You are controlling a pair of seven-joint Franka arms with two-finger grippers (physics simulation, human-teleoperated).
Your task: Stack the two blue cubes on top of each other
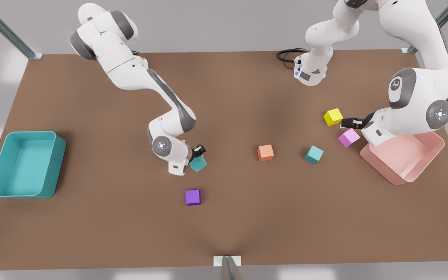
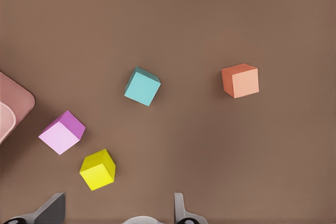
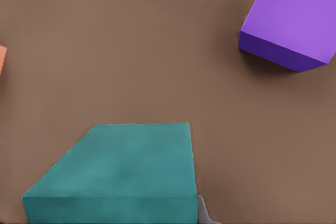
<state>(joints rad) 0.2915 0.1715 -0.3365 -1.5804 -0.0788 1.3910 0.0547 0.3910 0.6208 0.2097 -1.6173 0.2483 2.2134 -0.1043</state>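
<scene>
Teal cube (image 1: 198, 163) sits pinched in the right hand (image 1: 198, 152) near the middle of the tabletop (image 1: 224, 229), just above the purple cube (image 1: 192, 197) in the front view; whether it rests on the surface or is slightly raised I cannot tell. Its twin, the second teal cube (image 1: 314, 154), lies free toward the front view's right, past the orange cube (image 1: 265, 152) and near the pink cube (image 1: 349, 137). The left hand (image 1: 349, 123) waits by the yellow cube (image 1: 333, 116), fingers spread. To stack well, I judge the held cube should be lifted clear, carried over the orange one, squared to the twin's turned faces and lowered gently before release. No brand, label or readable writing appears, apart from a small emblem on one arm joint.
</scene>
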